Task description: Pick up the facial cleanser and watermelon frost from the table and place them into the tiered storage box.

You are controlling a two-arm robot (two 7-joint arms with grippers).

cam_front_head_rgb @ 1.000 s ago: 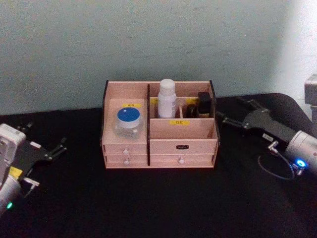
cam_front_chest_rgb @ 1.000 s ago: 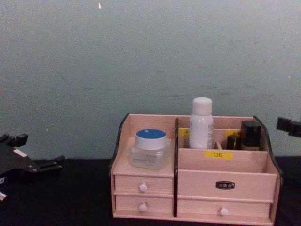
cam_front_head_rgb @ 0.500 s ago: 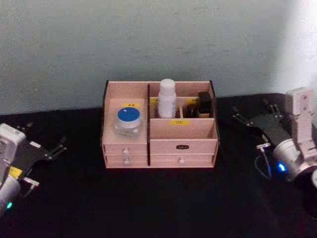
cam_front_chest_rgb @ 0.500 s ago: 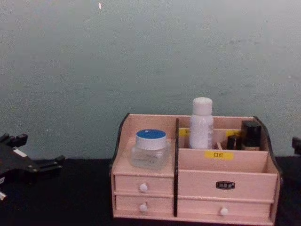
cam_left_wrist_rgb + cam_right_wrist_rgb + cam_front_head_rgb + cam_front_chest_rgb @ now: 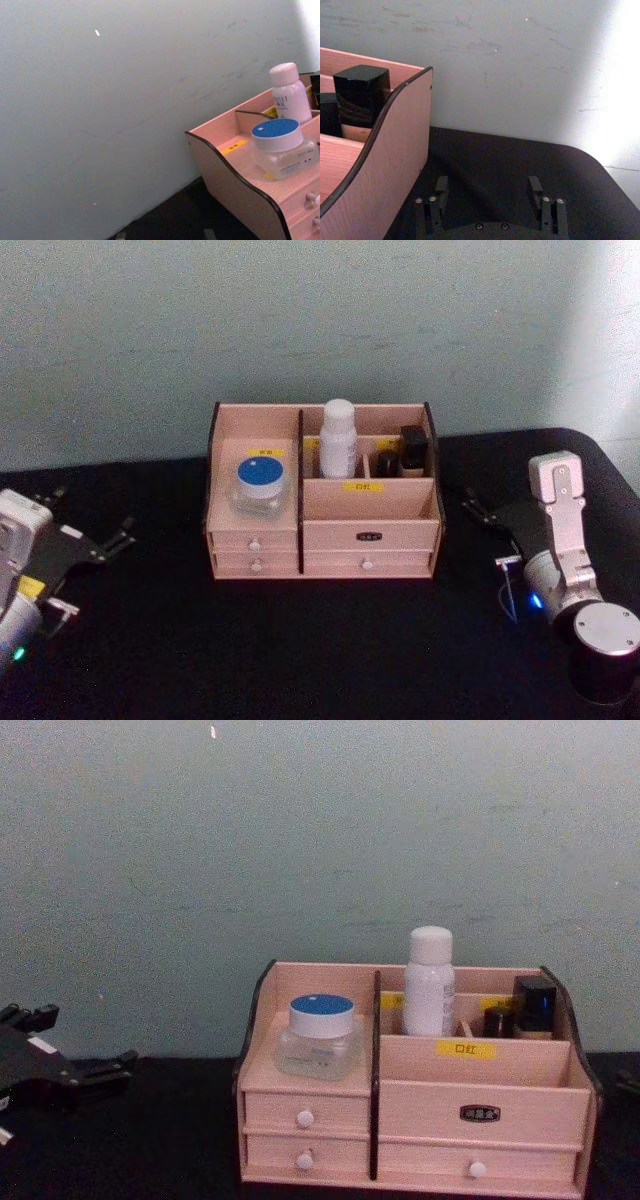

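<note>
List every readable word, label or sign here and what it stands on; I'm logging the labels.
"口红": yellow label on the light pinkish wooden tiered storage box.
Blue lettering on the tall white facial cleanser bottle: too blurred to read.
Small print on the squat clear-glass, blue-lidded watermelon frost jar: too small.
Dark nameplate on the drawer front: unreadable.
Other yellow labels: unreadable.

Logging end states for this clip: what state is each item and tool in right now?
facial cleanser: upright, capped, in a rear compartment.
watermelon frost: upright, lidded, on the left tier.
tiered storage box: all four drawers shut.
left tool: open, empty, left of the box.
right tool: open, empty, right of the box.
</note>
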